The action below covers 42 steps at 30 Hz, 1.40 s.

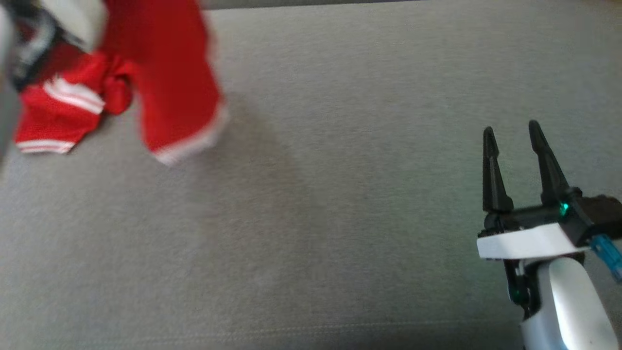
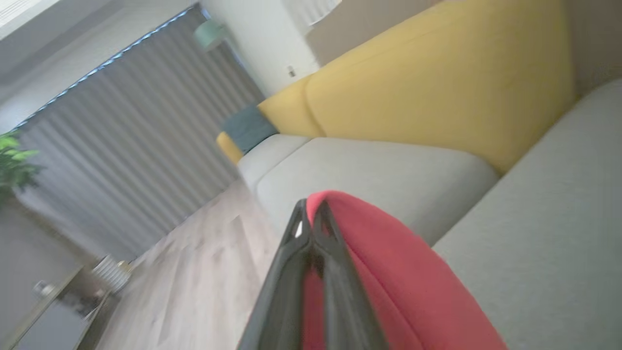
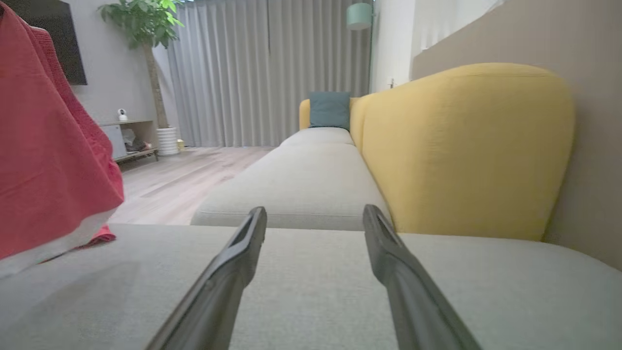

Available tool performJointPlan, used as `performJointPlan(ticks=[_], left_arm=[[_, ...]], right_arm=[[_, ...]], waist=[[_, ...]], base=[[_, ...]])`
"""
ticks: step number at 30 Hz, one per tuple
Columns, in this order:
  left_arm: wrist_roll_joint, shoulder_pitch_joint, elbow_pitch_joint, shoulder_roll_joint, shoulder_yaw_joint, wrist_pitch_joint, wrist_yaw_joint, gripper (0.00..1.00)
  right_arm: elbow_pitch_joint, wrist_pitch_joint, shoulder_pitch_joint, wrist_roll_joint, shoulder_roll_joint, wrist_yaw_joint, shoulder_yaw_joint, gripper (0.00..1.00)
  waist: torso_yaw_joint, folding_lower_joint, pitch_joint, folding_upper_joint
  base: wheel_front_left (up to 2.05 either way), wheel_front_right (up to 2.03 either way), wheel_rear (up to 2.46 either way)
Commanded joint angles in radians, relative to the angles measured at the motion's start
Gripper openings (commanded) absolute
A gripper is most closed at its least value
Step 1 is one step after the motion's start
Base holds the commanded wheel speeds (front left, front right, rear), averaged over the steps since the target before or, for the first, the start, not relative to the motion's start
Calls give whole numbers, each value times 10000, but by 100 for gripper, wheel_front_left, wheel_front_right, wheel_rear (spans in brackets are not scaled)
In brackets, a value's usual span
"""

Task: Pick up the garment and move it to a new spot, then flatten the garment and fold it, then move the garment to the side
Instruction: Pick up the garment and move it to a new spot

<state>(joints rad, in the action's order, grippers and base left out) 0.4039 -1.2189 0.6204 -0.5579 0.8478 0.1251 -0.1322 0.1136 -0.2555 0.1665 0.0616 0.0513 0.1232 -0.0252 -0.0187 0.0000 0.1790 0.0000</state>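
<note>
garment (image 1: 165,73) pinched in left hand (image 2: 309,216) | right hand (image 1: 511,130) spread wide, empty

Left hand (image 2: 312,209) clamped, right hand (image 1: 511,130) spread wide

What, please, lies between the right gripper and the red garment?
Nothing but bare grey sofa cushion. In the head view the open right gripper is at lower right, the red garment at upper left, with plain fabric between them.
</note>
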Motion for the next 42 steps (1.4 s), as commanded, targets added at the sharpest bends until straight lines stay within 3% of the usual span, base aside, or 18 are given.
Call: performJointPlan(ticks=[1,5,11,16,17,21,26,27,28,29,36,42], left_arm=[[253,-421,-536,-383,31,-68,16,0],[959,95,-1437,1,1076,-81,16,0],[1551,1607,-1895,1124,2051,173,37,0],[1837,2941,-1539,2417,2483,705,418,0],[1837,2941,-1539,2417,2483,705,418,0],[1786,3792,-858,3302,2811,1047,758,0],[1873,4630,45,3952,2957,1264,833,0],[1895,4732,158,4041,2919,1292,841,23],[1892,4803,232,4120,2871,1315,856,54],[1866,4859,271,4190,2833,1333,863,100],[1471,5255,-692,4441,1845,1363,996,100],[900,6040,-2024,4030,430,1365,1612,100]], right_arm=[[-295,-63,69,10,-11,75,-156,100],[-336,-63,-112,78,-11,75,-28,100],[-406,-63,-208,257,-11,75,-123,100],[-450,-63,-240,294,-11,75,-134,100],[-450,-63,-240,294,-11,75,-134,100],[-460,-63,-233,331,-11,75,-189,100],[-451,-63,-198,418,-11,75,-274,100],[-452,-63,-204,423,-11,75,-261,100],[-451,-63,-209,425,-11,75,-240,100],[-444,-63,-215,425,-11,75,-212,100],[-382,-63,-154,436,-11,75,-172,100],[-334,-63,-173,441,-11,75,-226,100]], waist=[[-391,0,-169,0],[-761,0,-149,0],[-1224,0,-139,0],[-1391,0,-98,0],[-1391,0,-98,0],[-1482,0,-24,0],[-1539,0,27,0],[-1519,0,33,0],[-1492,0,36,0],[-1455,0,29,0],[-989,0,-75,0],[-626,0,-405,0]], base=[[0,0,0],[0,0,0],[0,0,0],[0,0,0],[0,0,0],[0,0,0],[0,0,0],[0,0,0],[0,0,0],[0,0,0],[0,0,0],[0,0,0]])
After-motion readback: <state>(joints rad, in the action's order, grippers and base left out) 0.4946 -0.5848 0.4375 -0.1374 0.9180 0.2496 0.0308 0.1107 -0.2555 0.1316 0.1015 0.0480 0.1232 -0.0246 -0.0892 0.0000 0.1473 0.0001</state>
